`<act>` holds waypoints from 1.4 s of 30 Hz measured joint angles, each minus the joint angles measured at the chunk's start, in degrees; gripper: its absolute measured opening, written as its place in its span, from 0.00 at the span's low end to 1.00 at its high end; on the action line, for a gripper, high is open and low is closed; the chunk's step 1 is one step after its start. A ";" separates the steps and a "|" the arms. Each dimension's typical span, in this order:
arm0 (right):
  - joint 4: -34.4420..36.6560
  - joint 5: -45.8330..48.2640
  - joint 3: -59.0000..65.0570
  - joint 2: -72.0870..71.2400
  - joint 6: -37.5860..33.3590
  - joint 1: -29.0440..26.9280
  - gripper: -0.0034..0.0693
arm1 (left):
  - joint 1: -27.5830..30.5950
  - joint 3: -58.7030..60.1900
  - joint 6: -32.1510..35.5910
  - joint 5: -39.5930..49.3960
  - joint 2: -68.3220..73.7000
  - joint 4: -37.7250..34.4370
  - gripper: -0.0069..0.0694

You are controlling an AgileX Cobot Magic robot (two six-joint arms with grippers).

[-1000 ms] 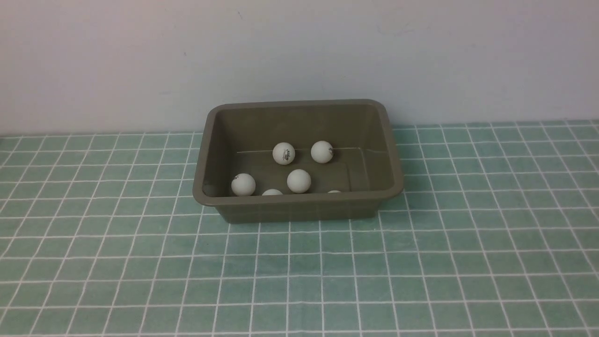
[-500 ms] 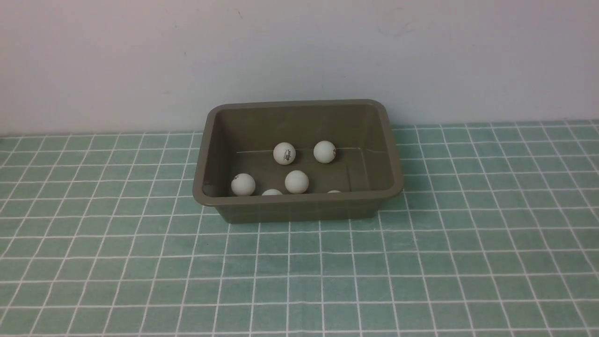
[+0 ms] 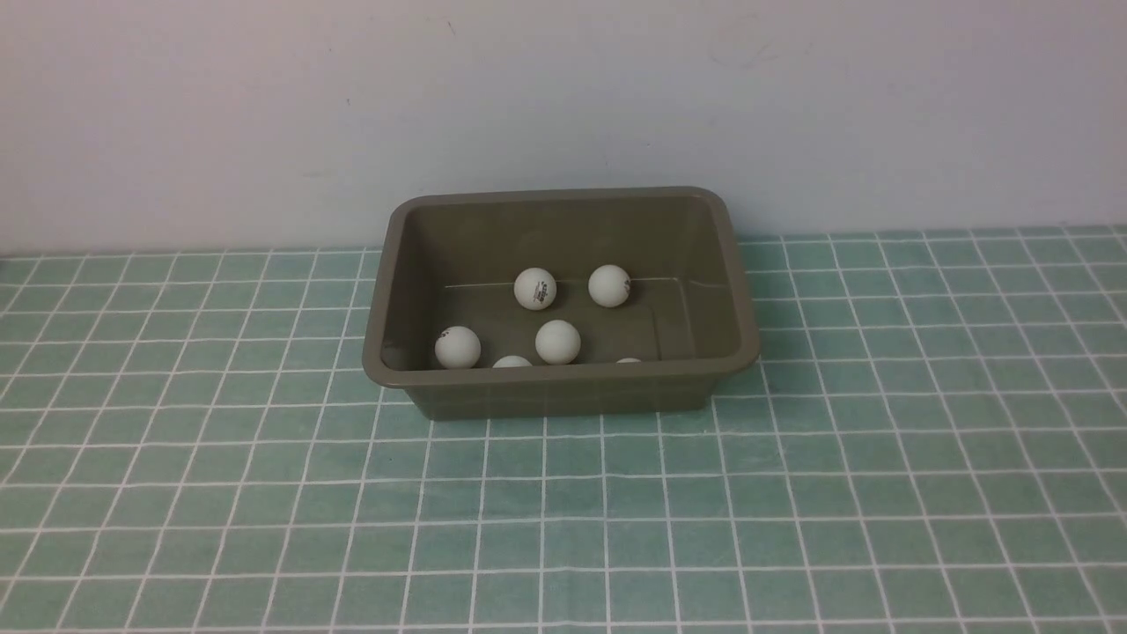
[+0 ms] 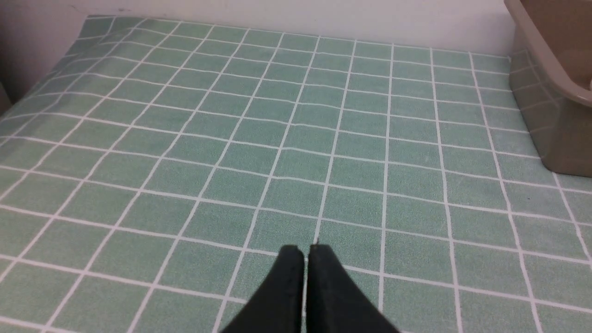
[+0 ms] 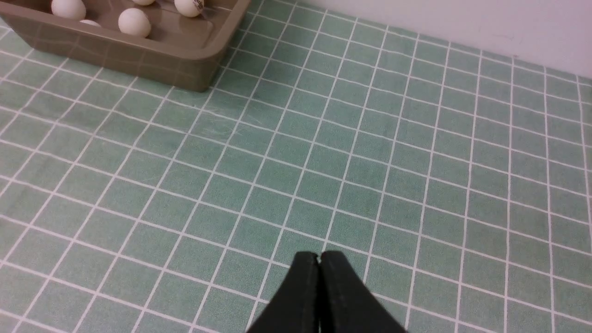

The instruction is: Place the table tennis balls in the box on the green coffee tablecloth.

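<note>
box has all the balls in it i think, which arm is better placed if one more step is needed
Neither clearly. All six table tennis balls lie inside the box. Both the left gripper and right gripper are shut and empty above the green coffee tablecloth.

Illumination is soft, diffuse and even in all three views, with no hard-edged shadows and no blown highlights. In the front view the wall (image 3: 563, 97) reads as a flat pale grey with a faint pinkish cast toward the upper left. The box (image 3: 563, 387) casts only a faint, narrow shadow on the green coffee tablecloth (image 3: 563, 528) along its lower edge, and its interior is darker than its rim. Focus is moderate; the grid lines stay legible across the frame, slightly soft and grainy. In both wrist views, the black fingers (image 4: 291, 286) (image 5: 305, 296) at bottom centre appear featureless and underexposed.
</note>
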 joint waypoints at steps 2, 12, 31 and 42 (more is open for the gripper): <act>0.00 0.00 0.00 0.00 0.00 0.00 0.02 | 0.00 0.00 0.00 0.00 0.00 0.00 0.09; 1.23 -5.08 0.11 0.00 0.25 -6.81 0.02 | 0.00 0.00 0.00 0.00 0.00 0.00 0.09; -3.16 -53.98 41.96 -19.51 -1.86 -22.64 0.02 | 0.00 0.00 0.00 0.00 0.00 0.00 0.09; -3.76 -58.84 52.60 -22.87 -0.55 -22.64 0.02 | 0.00 0.00 -0.01 0.02 0.00 0.00 0.09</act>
